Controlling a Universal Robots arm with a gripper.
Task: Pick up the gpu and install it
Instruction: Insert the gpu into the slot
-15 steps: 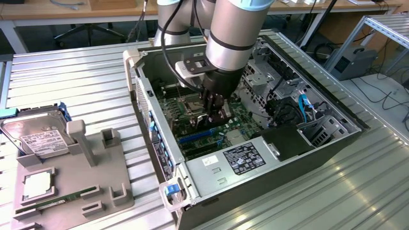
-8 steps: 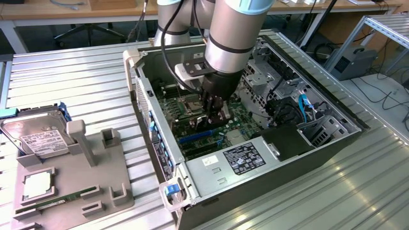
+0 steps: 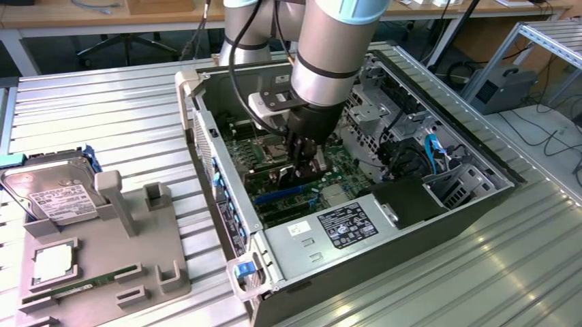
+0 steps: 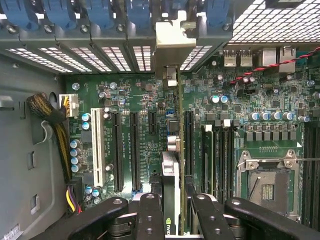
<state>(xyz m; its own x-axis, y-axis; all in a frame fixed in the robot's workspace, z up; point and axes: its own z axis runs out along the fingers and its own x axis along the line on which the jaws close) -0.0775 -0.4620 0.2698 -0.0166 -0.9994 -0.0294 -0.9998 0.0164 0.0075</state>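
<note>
The gpu (image 4: 171, 170) stands on edge over the green motherboard (image 4: 145, 100), seen edge-on in the wrist view. Its silver bracket (image 4: 172, 45) reaches the case's rear slot openings. My gripper (image 4: 174, 200) is shut on the gpu, one black finger (image 4: 150, 215) on each side of the card. In the exterior view the gripper (image 3: 304, 167) is down inside the open computer case (image 3: 473, 194), with the dark gpu (image 3: 289, 178) just below it above the expansion slots. I cannot tell whether the card's edge sits in a slot.
A grey fixture (image 3: 136, 259) left of the case holds a hard drive (image 3: 54, 194), a processor (image 3: 53, 262) and a memory stick (image 3: 78, 289). Inside the case are a white slot (image 4: 97, 145), a cable bundle (image 4: 52, 125), the processor socket (image 4: 267, 185) and a labelled power supply (image 3: 350, 225).
</note>
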